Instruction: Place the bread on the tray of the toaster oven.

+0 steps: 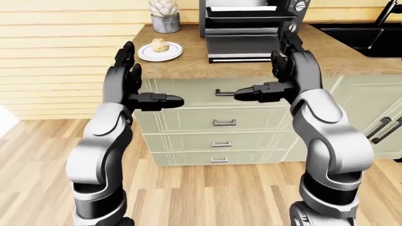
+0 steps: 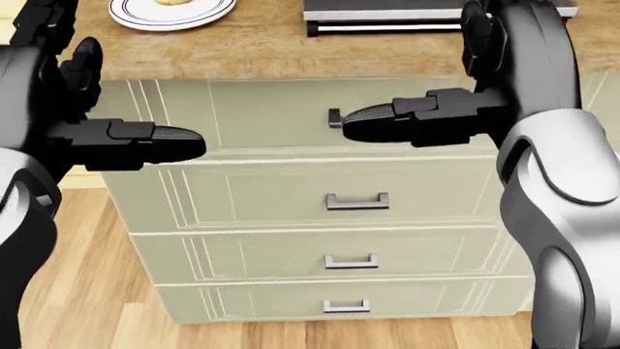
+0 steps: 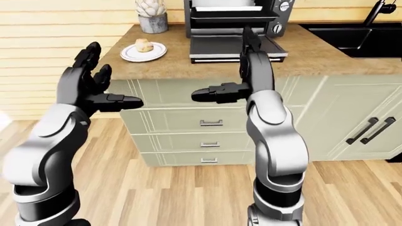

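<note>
Both arms up at chest height, nothing held. Left hand [image 1: 135, 87] w/ black fingers [image 1: 164, 100] spread wide, thumb pointing in toward centre. Right hand [image 1: 283, 77] likewise open, fingers splayed, thumb aimed back at the left one; a clear gap between the two hands, with pale green drawer fronts [image 2: 320, 193] showing through it.

Bread, a small pale roll [image 1: 159, 45], sits on a white round plate w/ dark rim line [image 1: 159, 52], at about 11 o'clock in the left-eye view, near the left end of the brown wood-look tabletop [image 1: 188, 59]. Plate is set in from the tabletop's near edge, w/ bare wood around it. Grey pot w/ a pale succulent [image 1: 164, 16] is just above the plate, at 12 o'clock of it.

Black-and-silver toaster oven [image 3: 232, 19] at 12 o'clock in the right-eye view, door dropped flat, dark flat tray [image 3: 229, 47] pulled out toward the tabletop edge; its silver lip sits close to that edge. Open wood between plate and tray, nothing in the lane.

Black sink [image 3: 352, 40] at 2 o'clock, well apart from the oven.

Head view: drawer stack w/ metal handles fills the middle, the plate's rim at 11 o'clock, tray edge at 12–1 o'clock. Light wood plank floor [image 1: 207, 188] open below.
</note>
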### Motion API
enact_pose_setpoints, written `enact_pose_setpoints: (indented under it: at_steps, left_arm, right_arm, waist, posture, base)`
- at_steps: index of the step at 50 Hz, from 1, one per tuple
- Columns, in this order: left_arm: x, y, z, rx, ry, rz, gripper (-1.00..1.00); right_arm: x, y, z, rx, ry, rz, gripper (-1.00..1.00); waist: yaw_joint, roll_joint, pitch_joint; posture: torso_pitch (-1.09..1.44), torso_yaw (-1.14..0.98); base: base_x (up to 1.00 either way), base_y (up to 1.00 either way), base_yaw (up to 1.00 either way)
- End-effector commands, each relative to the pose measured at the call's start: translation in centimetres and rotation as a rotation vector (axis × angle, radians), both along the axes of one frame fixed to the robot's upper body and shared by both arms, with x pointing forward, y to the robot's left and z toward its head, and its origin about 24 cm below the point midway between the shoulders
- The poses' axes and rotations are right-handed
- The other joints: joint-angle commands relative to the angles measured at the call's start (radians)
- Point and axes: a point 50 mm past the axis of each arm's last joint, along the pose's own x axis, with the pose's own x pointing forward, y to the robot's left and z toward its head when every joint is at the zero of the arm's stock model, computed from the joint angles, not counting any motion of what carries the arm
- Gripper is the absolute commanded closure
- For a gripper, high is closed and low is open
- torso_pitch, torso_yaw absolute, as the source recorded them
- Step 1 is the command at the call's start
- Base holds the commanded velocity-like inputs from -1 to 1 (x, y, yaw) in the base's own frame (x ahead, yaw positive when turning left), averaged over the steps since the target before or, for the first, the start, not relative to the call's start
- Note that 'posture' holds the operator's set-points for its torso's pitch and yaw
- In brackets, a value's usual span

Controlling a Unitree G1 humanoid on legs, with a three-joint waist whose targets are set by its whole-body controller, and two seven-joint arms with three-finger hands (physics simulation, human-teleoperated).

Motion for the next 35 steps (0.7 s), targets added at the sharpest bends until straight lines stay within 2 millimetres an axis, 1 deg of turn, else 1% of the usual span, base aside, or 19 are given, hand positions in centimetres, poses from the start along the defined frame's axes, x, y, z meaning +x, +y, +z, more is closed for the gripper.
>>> enact_pose_setpoints:
  at_steps: [1,3,5,7,19,30,35]
  left_arm:
    - [-0.35,0.24,1.75,0.003,-0.087,0.011,-1.0]
    - [-0.35,0.25,1.8,0.003,-0.087,0.011,-1.0]
    - [-0.32,0.23,1.76,0.004,-0.087,0.011,-1.0]
    - [-0.29,0.21,1.68,0.004,-0.086,0.01,-1.0]
    - [-0.31,0.13,1.74,0.003,-0.087,0.008,-1.0]
    - [-0.4,0.17,1.76,0.003,-0.087,0.009,-1.0]
    - [-0.38,0.22,1.71,0.003,-0.086,0.01,-1.0]
  right_arm:
    - [-0.42,0.35,1.57,-0.003,-0.081,0.013,-1.0]
    - [-0.43,0.36,1.55,-0.002,-0.082,0.015,-1.0]
    - [-0.45,0.41,1.57,-0.001,-0.084,0.021,-1.0]
    - [-0.5,0.45,1.64,0.001,-0.086,0.024,-1.0]
    - [-0.5,0.38,1.76,0.006,-0.088,0.024,-1.0]
    - [-0.35,0.25,1.38,0.005,-0.087,0.024,-1.0]
    - [-0.44,0.33,1.52,0.004,-0.086,0.022,-1.0]
  waist:
    - [0.005,-0.001,-0.025]
    - [-0.001,0.022,-0.034]
    - [-0.002,0.026,-0.028]
    - [-0.004,0.028,-0.03]
    - [-0.004,0.021,-0.035]
    - [-0.003,0.023,-0.032]
    - [-0.003,0.023,-0.033]
  posture:
    - [0.0,0.0]
    - [0.0,0.0]
    - [0.0,0.0]
    - [0.0,0.0]
    - [0.0,0.0]
    - [0.0,0.0]
    - [0.0,0.0]
  base:
    - [0.0,0.0,0.0]
    - [0.0,0.0,0.0]
    - [0.0,0.0,0.0]
    - [0.0,0.0,0.0]
    - [0.0,0.0,0.0]
    - [0.0,0.0,0.0]
    - [0.0,0.0,0.0]
